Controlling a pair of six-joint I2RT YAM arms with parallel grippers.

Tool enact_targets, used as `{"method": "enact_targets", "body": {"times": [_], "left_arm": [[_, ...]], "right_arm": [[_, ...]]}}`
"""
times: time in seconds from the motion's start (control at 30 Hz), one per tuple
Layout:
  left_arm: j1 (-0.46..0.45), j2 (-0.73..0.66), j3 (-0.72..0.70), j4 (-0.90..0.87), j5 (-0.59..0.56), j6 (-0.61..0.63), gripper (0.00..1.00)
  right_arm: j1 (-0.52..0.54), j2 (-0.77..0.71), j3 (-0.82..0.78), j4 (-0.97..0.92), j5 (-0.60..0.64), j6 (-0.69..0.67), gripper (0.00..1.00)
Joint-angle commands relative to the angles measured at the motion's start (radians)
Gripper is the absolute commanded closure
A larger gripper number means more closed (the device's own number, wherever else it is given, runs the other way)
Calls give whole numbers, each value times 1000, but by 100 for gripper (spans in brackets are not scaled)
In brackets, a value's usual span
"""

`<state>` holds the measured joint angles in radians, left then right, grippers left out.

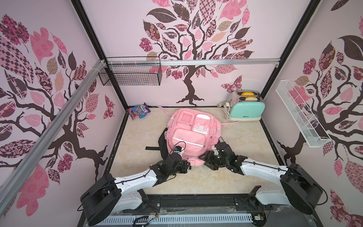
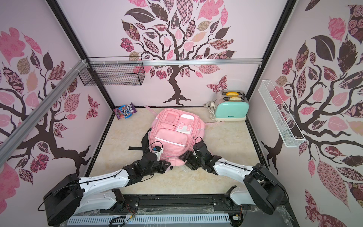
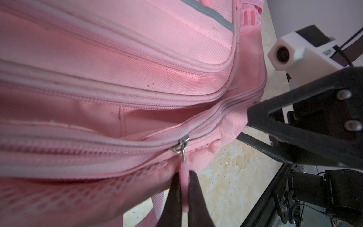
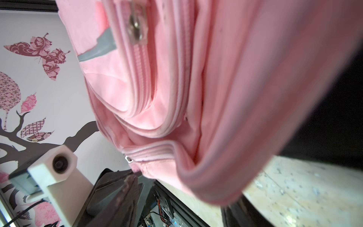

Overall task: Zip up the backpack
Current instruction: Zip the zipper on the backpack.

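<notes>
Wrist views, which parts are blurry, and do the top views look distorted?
Right wrist view: the backpack fabric nearest the lens is smeared, seams farther off clearer. Left wrist view: zipper slider crisp, left claw pinching the pink pull soft. Both top views: sharp, evenly lit, walls splayed by the wide lens.

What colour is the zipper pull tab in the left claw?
The pull tab is light pink, matching the backpack; clearest in the left wrist view.

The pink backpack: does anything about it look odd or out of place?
Two things. Black fabric pokes out from under the backpack, with a black strap trailing beside it. And one zip looks partly open next to the slider, whose pink pull tab the left hand is pinching.
</notes>
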<state>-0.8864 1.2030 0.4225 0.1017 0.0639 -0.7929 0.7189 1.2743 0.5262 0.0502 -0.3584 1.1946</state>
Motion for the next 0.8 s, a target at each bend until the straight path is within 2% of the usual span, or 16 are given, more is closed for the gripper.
{"method": "enact_targets", "body": {"times": [0.0, 0.13, 0.23, 0.43, 0.6, 0.77], "left_arm": [[-13, 0, 10, -40, 7, 21, 100], [-12, -12, 11, -43, 7, 18, 100], [-13, -26, 12, -52, 7, 19, 100], [-13, -56, 10, -57, 11, 23, 100], [-13, -67, 4, -53, 17, 23, 100], [-13, -69, -1, -53, 19, 22, 100]], "right_arm": [[36, -38, 12, -30, 43, 60, 34], [61, -24, -6, -1, 56, 112, 34], [75, 1, -50, 91, 63, 172, 33], [107, 76, -109, 343, 87, 264, 31], [135, 160, -163, 664, 132, 343, 29], [159, 234, -147, 805, 127, 357, 29]]}}
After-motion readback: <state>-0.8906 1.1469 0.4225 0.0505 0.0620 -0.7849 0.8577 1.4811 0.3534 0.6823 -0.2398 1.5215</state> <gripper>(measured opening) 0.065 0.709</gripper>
